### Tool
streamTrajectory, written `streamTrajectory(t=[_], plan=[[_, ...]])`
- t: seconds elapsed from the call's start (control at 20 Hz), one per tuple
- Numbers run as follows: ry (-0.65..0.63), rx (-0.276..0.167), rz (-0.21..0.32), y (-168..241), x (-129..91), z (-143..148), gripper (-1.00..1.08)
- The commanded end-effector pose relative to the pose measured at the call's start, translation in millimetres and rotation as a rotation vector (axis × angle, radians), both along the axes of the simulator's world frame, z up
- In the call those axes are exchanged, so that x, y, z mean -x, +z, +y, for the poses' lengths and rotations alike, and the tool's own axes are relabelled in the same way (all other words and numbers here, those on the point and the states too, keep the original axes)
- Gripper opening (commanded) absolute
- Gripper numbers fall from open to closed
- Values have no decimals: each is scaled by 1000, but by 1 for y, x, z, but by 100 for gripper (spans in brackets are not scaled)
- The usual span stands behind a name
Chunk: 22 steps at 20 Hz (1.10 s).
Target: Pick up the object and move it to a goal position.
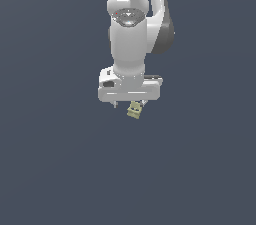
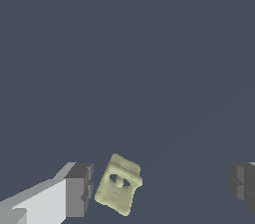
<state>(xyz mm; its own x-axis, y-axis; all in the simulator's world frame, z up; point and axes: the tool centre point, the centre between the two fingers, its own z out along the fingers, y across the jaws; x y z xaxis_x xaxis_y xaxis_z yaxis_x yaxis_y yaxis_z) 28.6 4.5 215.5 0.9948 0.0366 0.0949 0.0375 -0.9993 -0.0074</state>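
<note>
I see bare dark slate surface on every side, with no walls or edges in either view. My arm (image 1: 132, 29) hangs straight down, wrist vertical. The gripper (image 2: 159, 188) is spread wide, far wider than the object (image 2: 118, 184). That pale olive-yellow lump sits tilted between the fingers (image 2: 79, 189), just beside one and well apart from the other, ungrasped.

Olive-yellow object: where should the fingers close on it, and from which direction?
Grip the object across its two long flat flanks, descending from straight above as the gripper is now. In the wrist view it sits tilted between the open fingers, close to one and far from the other, so centring first, and probably rotating the wrist to square the pads to those flanks, would likely help.
</note>
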Motion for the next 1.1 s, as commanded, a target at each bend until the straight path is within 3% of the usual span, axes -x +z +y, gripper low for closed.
streamTrajectory(t=[0.0, 0.55, 1.05], plan=[[4, 2, -1, -1, -1, -2, 100], [-22, -1, 5, -8, 4, 1, 100], [-156, -11, 36, -49, 30, 14, 100]])
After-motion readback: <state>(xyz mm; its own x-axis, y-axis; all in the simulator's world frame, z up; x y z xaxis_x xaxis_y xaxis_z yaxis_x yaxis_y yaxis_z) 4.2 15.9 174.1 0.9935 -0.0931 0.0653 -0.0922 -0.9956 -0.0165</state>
